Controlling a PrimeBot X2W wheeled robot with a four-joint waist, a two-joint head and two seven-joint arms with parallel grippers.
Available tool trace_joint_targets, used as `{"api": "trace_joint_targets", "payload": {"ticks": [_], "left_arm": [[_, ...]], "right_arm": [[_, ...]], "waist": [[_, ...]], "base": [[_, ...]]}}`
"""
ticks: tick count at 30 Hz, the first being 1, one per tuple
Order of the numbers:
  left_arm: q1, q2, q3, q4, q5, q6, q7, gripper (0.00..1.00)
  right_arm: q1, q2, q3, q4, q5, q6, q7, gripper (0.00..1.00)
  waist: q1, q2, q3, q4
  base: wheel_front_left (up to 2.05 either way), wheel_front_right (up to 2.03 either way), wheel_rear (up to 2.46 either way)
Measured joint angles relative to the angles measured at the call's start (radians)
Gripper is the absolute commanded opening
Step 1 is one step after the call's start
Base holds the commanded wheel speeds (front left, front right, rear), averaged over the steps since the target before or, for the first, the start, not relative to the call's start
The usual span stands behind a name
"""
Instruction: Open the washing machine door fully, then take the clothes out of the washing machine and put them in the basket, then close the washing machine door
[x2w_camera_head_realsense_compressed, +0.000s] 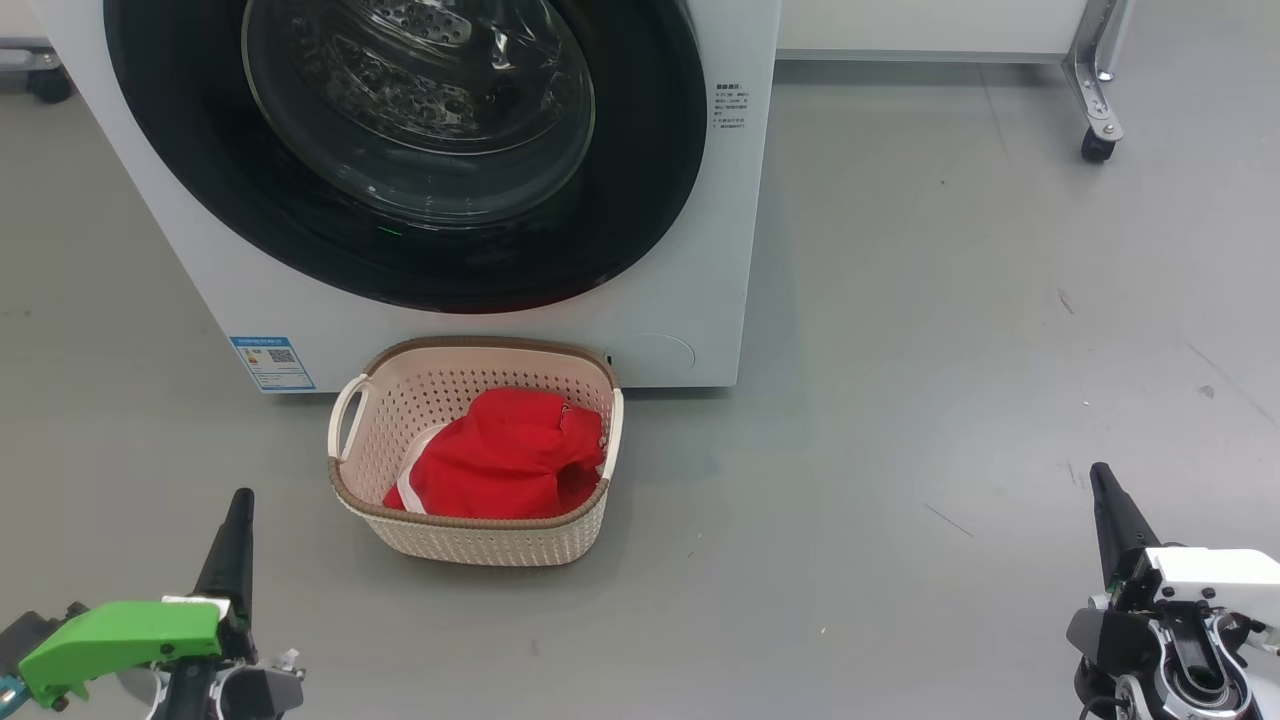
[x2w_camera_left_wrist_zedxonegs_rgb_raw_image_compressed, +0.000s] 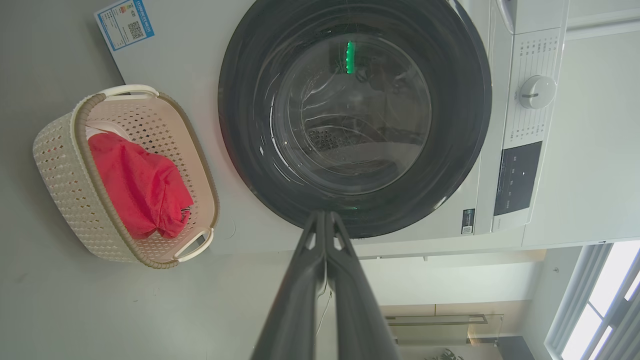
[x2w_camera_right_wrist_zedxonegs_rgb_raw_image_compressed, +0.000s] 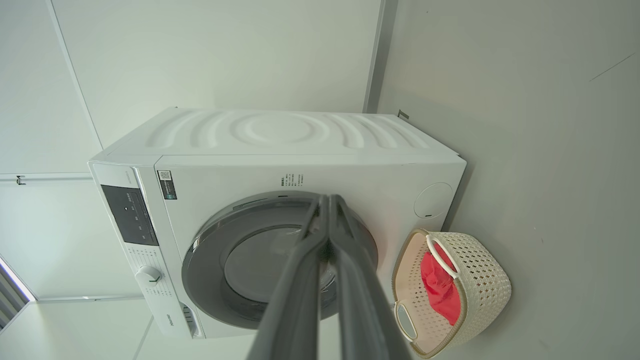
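The door (x2w_camera_head_realsense_compressed: 200, 200) of the washer (x2w_camera_head_realsense_compressed: 690, 250) is shut. The red clothes (x2w_camera_head_realsense_compressed: 500, 460) lie in the basket (x2w_camera_head_realsense_compressed: 480, 540), which sits on the floor (x2w_camera_head_realsense_compressed: 900, 400) just in front of the washer. The left claw (x2w_camera_head_realsense_compressed: 240, 505) and the right claw (x2w_camera_head_realsense_compressed: 1102, 480) are both closed tight and hold nothing.
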Motion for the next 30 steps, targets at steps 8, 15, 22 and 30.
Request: {"api": "trace_joint_targets", "payload": {"ticks": [8, 15, 22, 30], "left_arm": [[0.0, 0.0, 0.001, -0.002, 0.0, 0.0, 0.0, 0.0], [0.0, 0.0, 0.002, -0.002, 0.0, 0.0, 0.0, 0.0], [0.0, 0.0, 0.002, -0.003, 0.0, 0.0, 0.0, 0.0], [0.0, 0.0, 0.003, -0.003, 0.0, 0.0, 0.0, 0.0]], "right_arm": [[0.0, 0.0, 0.0, 0.0, 0.0, 0.0, 0.0, 0.0], [0.0, 0.0, 0.0, 0.0, 0.0, 0.0, 0.0, 0.0], [0.0, 0.0, 0.0, 0.0, 0.0, 0.0, 0.0, 0.0], [0.0, 0.0, 0.0, 0.0, 0.0, 0.0, 0.0, 0.0]], "waist": [[0.0, 0.0, 0.0, 0.0], [0.0, 0.0, 0.0, 0.0], [0.0, 0.0, 0.0, 0.0], [0.0, 0.0, 0.0, 0.0]], "base": [[0.0, 0.0, 0.0], [0.0, 0.0, 0.0], [0.0, 0.0, 0.0], [0.0, 0.0, 0.0]]}}
